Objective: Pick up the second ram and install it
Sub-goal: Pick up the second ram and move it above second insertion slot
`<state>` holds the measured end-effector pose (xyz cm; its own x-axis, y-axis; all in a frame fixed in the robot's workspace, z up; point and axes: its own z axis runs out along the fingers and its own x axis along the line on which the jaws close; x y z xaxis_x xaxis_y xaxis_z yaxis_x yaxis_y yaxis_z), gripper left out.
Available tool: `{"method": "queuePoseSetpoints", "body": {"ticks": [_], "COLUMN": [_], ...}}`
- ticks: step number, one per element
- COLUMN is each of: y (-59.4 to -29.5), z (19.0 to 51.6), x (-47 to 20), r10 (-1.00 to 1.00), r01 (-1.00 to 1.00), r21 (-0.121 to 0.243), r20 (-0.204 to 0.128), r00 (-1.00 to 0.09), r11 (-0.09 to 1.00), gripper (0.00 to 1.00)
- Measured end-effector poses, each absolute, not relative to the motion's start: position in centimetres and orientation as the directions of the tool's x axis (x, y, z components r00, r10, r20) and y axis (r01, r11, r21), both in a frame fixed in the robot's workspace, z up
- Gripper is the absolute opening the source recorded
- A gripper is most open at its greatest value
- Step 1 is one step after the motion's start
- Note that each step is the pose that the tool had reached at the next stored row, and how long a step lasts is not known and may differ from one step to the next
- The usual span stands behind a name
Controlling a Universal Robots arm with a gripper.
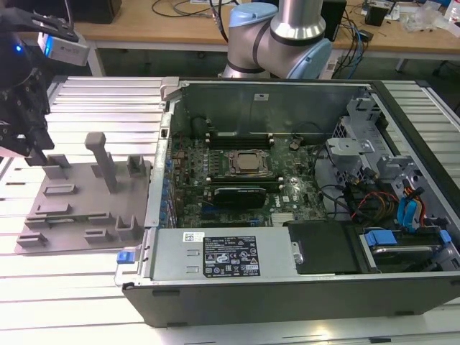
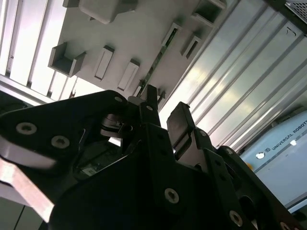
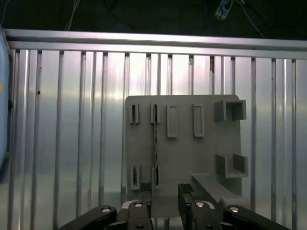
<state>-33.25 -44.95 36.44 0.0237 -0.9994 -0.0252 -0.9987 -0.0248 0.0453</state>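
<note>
- Your gripper [image 3: 165,200] is open, with a clear gap between its two fingers and nothing held.
- The second ram [image 3: 156,143] stands on its thin edge in the grey holder plate [image 3: 184,158], each end held in a pair of small slotted blocks.
- In the first wrist view, its long axis runs straight away from the gripper across the plate. That line sits closer to one finger than to the middle of the gap, so I judge the gap isn't centred on the stick yet.
- In the second wrist view, the ram [image 2: 156,62] shows as a narrow strip just beyond the fingertips [image 2: 151,98], apart from them.
- In the exterior view, the gripper [image 1: 37,149] hovers above the far corner of the holder plate [image 1: 79,212], at the exterior view's left. The open computer case [image 1: 287,287] is well apart, towards the exterior view's right.
- A tall post [image 1: 100,159] and several empty blocks rise from the plate near the stick.
- The plate rests on the ribbed metal tabletop [image 3: 72,120].
</note>
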Motion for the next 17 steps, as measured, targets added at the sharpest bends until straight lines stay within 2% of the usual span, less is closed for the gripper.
{"method": "queuePoseSetpoints", "body": {"ticks": [17], "y": [-45.0], "z": [35.4], "x": [-33.3], "r10": [-0.999], "r01": [-0.999], "r21": [0.045], "r20": [-0.025], "r00": [0.024], "r11": [-0.025], "gripper": [0.34]}}
